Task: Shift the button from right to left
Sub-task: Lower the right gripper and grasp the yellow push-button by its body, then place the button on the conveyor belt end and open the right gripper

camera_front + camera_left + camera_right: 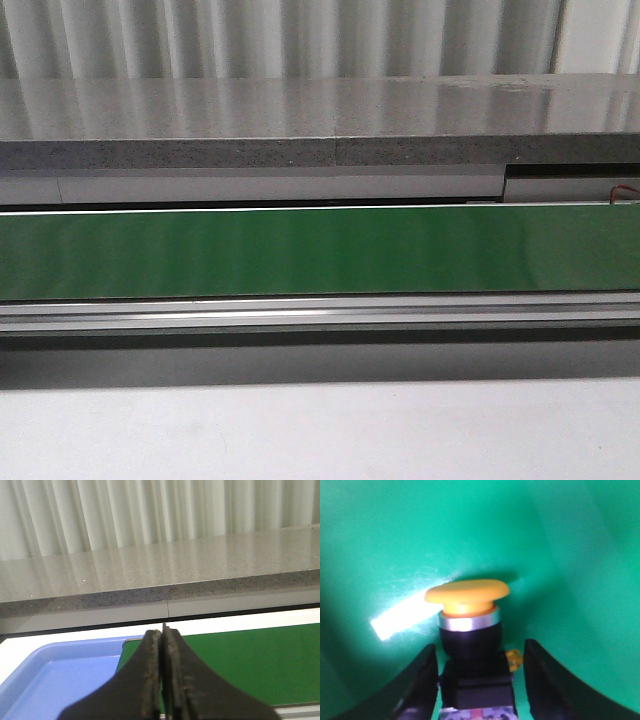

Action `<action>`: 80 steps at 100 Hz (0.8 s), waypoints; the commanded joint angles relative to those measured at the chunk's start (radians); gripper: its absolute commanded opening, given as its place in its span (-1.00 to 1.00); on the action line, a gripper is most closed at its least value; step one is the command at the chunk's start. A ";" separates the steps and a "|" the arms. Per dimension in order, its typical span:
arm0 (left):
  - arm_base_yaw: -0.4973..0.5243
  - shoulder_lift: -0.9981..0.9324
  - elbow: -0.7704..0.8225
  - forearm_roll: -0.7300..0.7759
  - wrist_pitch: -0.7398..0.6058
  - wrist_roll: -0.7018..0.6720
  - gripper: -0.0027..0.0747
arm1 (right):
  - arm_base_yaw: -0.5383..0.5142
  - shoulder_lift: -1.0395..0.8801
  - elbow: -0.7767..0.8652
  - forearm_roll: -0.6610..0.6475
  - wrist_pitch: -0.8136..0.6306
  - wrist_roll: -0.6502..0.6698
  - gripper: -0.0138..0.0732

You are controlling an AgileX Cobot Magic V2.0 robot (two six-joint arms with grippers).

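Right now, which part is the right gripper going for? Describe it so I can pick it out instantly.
Look in the right wrist view: a glossy green surface fills the picture. Between the fingers of the open right gripper stands the button. Nothing else there resembles it: a wide yellow-orange mushroom cap over a silver ring and a black body.
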 commanded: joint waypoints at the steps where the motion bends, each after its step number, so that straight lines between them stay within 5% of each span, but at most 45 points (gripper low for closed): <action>1: 0.001 -0.033 0.026 -0.003 -0.081 -0.011 -0.98 | -0.013 -0.063 -0.031 0.002 0.004 -0.008 -0.52; 35: 0.001 -0.033 0.026 -0.003 -0.081 -0.011 -0.98 | 0.019 -0.316 -0.031 0.015 0.082 -0.014 -0.52; 56: 0.001 -0.033 0.026 -0.003 -0.081 -0.011 -0.98 | 0.157 -0.450 -0.031 0.018 0.194 -0.133 -0.52; 80: 0.001 -0.033 0.026 -0.003 -0.081 -0.011 -0.98 | 0.299 -0.388 -0.030 0.019 0.247 -0.165 -0.52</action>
